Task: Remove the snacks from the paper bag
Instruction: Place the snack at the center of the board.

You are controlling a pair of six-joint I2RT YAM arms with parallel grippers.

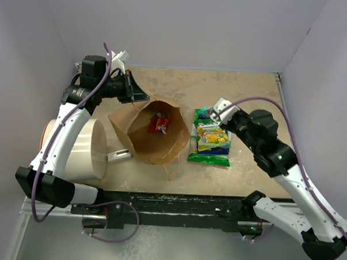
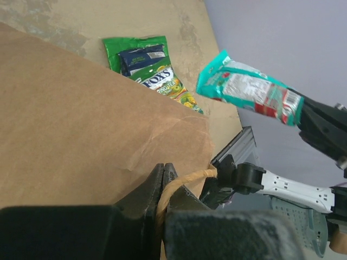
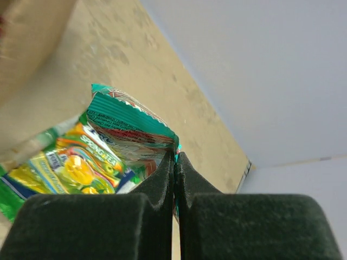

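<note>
At the paper bag's (image 1: 153, 135) far-left edge the left gripper (image 2: 164, 169) pinches its handle (image 2: 187, 176); the right gripper (image 3: 176, 155) pinches a teal packet (image 2: 246, 89), clear rightward.

Paper bag (image 3: 24, 43) — blurred, cut off upper left. Green packet (image 2: 114, 47) half hidden behind it; red packet (image 1: 159, 125) print unreadable.

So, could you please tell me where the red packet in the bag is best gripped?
Likely one edge of the red packet, pinched from straight above through the open mouth of the bag: it lies low on the bottom with paper walls all round, and the left claw grips its handle.
</note>
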